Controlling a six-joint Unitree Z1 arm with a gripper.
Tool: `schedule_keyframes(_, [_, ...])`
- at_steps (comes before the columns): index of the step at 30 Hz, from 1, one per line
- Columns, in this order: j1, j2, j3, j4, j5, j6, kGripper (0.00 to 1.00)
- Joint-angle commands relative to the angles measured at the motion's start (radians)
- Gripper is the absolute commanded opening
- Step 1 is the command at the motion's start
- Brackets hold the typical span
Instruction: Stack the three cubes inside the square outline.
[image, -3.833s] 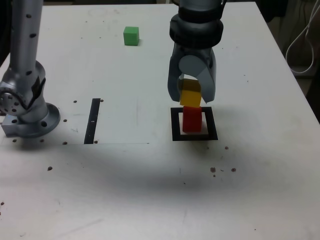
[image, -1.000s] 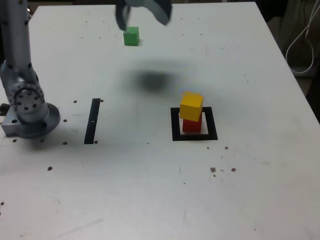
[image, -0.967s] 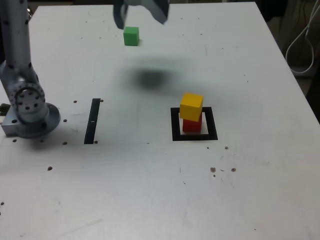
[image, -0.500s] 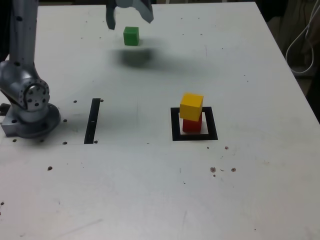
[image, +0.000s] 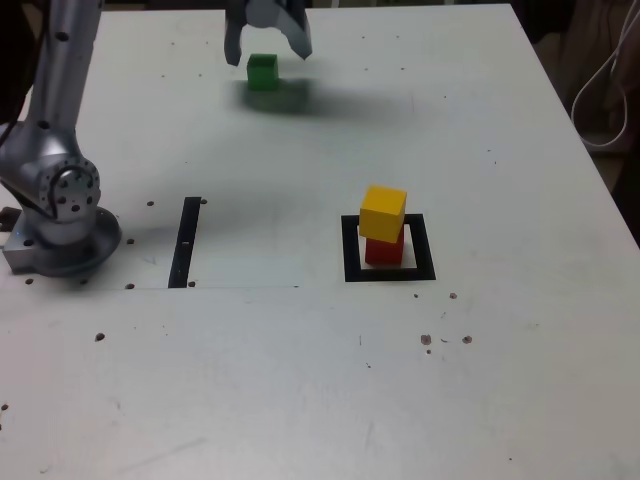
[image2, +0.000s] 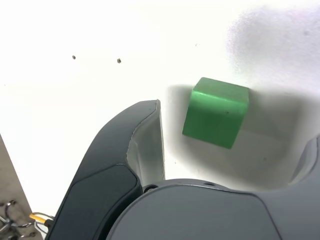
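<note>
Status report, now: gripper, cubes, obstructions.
Gripper open, above green cube, nothing held. Yellow cube on red cube inside square outline. Nothing in the way.

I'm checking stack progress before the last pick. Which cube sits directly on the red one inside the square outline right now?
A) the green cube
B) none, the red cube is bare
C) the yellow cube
C: the yellow cube rests on the red cube inside the square outline, while the green cube sits far off on the table below the jaws of the open gripper.
</note>
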Motion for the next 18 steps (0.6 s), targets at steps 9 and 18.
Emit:
schedule_keyframes(9, [0.000,0.036,0.010,-0.023,0.024,0.010,0.91])
schedule_keyframes(18, [0.012,0.050,0.008,-0.027,0.020,0.020,0.84])
